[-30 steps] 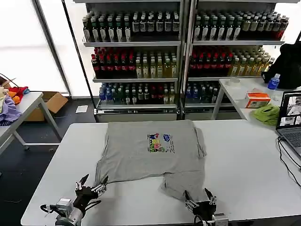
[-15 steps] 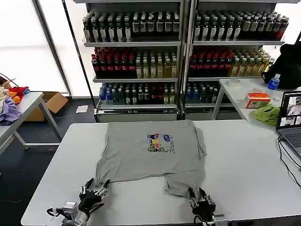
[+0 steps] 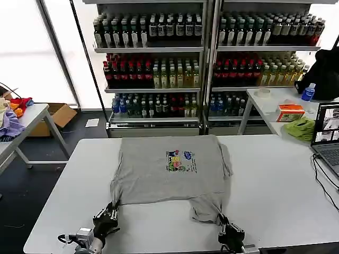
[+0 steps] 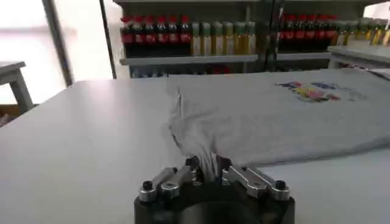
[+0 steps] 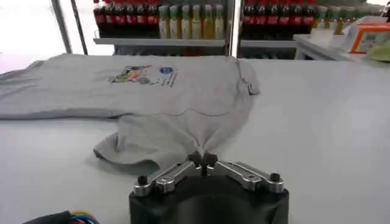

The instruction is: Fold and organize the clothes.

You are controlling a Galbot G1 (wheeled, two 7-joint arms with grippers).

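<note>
A grey shirt [image 3: 169, 166] with a small multicoloured chest print [image 3: 180, 160] lies spread on the white table [image 3: 275, 180]. My left gripper [image 3: 108, 214] is at the table's near left, shut on the shirt's near left corner; in the left wrist view the grey cloth [image 4: 268, 115] bunches between the pinched left gripper [image 4: 206, 165]. My right gripper [image 3: 226, 226] is at the near right, shut on the shirt's near right corner. In the right wrist view the shirt [image 5: 164, 91] narrows to a point in the right gripper [image 5: 202, 159].
A laptop [image 3: 327, 135] with cables sits at the table's right edge. Behind stand shelves of bottles [image 3: 201, 58]. A side table at the right holds a lime-green cloth [image 3: 300, 128] and an orange box [image 3: 289, 112]. A lilac cloth [image 3: 9, 124] lies on a table at the left.
Both grippers went from open beside the shirt's near corners to shut on them.
</note>
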